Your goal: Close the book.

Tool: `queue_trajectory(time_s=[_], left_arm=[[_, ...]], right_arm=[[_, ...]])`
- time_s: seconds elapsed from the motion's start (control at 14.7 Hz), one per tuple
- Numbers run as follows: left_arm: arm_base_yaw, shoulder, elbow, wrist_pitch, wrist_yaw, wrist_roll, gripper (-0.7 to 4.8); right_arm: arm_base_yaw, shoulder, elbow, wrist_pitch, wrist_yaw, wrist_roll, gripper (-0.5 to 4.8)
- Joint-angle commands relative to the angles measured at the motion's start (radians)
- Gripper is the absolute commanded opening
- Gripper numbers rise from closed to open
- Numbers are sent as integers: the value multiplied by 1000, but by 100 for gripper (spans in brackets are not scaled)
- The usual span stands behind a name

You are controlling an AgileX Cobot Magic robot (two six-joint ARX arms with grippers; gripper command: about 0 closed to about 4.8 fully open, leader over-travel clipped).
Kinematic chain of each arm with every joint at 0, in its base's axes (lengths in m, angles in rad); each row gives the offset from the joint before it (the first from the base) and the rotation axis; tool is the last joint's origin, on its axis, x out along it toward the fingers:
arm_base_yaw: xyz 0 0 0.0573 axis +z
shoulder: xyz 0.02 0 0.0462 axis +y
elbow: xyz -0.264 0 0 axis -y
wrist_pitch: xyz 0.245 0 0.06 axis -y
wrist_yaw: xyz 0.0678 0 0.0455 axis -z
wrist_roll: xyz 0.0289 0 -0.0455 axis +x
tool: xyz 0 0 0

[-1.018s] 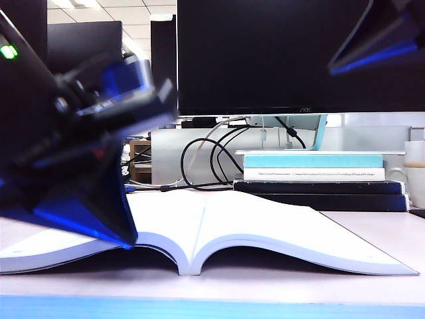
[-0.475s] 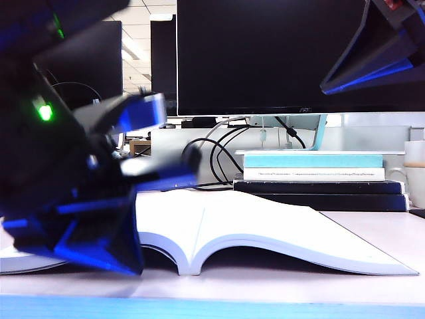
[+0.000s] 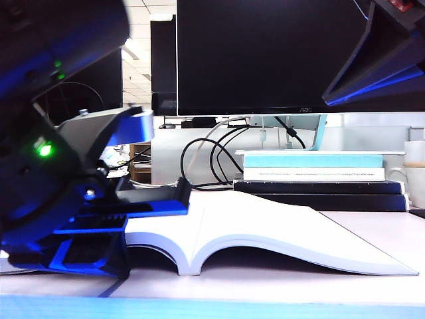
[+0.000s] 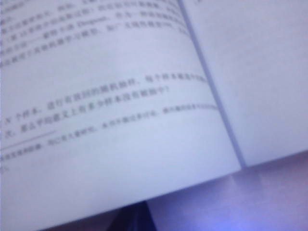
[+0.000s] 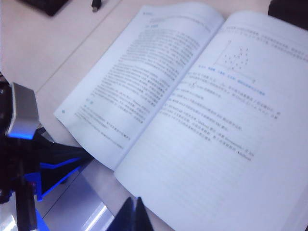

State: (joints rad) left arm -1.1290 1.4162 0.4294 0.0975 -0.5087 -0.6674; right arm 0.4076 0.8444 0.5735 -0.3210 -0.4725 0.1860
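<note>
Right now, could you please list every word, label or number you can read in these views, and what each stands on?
Open book: printed lines and a dot diagram, too blurred to quote in either wrist view.
White book in the stack: a spine line, too small.
Monitor: a bezel logo, too small.
Nothing else carries text, and neither gripper is marked.
</note>
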Motion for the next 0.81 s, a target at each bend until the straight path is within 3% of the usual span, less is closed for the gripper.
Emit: queue_trajectory(time_s=[0.07,0.14,0.2,0.34,0.41,0.48,0.61,0.81], left_arm=[[40,0,-57,105,-7,-29,-5],[83,0,-69,174,-15,-17,-5],[113,-7,-68,301,-6,74,-5],[112,-67,-52,347,12,181,-5],[124,-160,-29,368,-10,352,-5],[156,-174,-20,409,28,411,-5],[267,-170,11,428,237,484,-5],[331,-170,22,435,312,484,-5]], right_arm=[[0,-2,5,11,-9,-4,-1],[0,-2,5,12,-18,-4,-1],[0,-2,5,12,-18,-4,-1],[0,-2,5,10,-21,-3,-1],[0,-2,5,15,-24,-3,-1],[0,-2,5,24,-23,-3,-1],[0,-2,5,39,-48,-3,-1],[0,34,5,45,-1,0,-1]])
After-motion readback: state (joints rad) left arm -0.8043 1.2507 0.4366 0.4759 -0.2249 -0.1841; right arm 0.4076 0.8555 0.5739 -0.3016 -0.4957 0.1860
